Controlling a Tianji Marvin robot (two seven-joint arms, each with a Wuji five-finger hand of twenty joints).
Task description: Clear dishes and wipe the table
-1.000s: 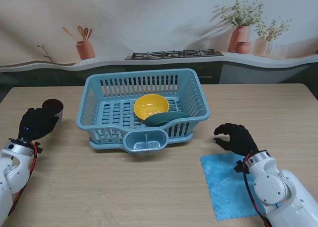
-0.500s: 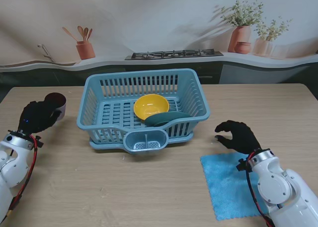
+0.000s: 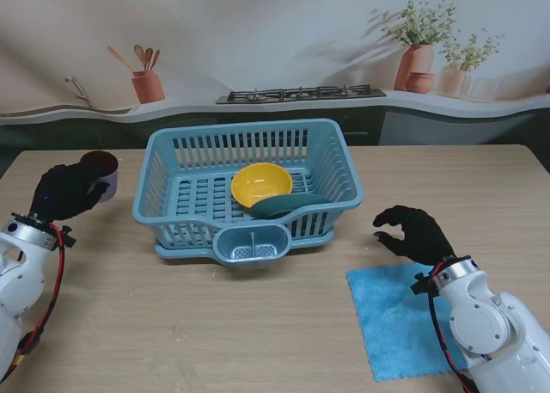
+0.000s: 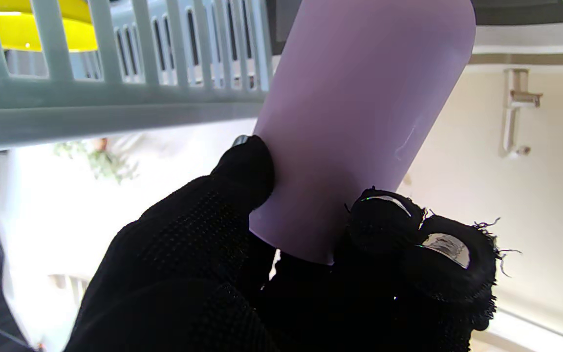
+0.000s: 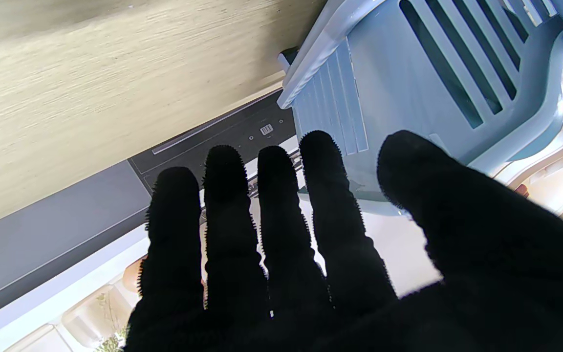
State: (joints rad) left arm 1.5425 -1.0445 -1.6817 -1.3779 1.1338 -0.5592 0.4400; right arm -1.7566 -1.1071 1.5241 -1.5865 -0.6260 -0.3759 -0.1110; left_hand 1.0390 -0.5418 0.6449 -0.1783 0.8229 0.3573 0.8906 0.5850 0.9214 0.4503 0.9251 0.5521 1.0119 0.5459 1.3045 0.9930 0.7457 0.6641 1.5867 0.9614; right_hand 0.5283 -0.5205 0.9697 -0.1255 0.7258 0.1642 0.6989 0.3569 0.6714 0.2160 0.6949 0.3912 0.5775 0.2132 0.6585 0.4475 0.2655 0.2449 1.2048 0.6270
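Holding: your left hand (image 3: 64, 193) grips the purple cup (image 3: 101, 175), left of the rack (image 3: 163, 205).
Right hand (image 3: 414, 236): fingers spread, empty, at the blue cloth (image 3: 391, 320).

The rack (image 3: 247, 189) sits mid-surface (image 3: 258, 324). A bowl (image 3: 260, 185) and plate (image 3: 288, 205) lie in the rack; the cup (image 3: 99, 171) is to its left, the cloth (image 3: 391, 320) right of it and nearer to me.

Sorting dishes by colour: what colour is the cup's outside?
Pale purple; the cup shows best in the left wrist view.
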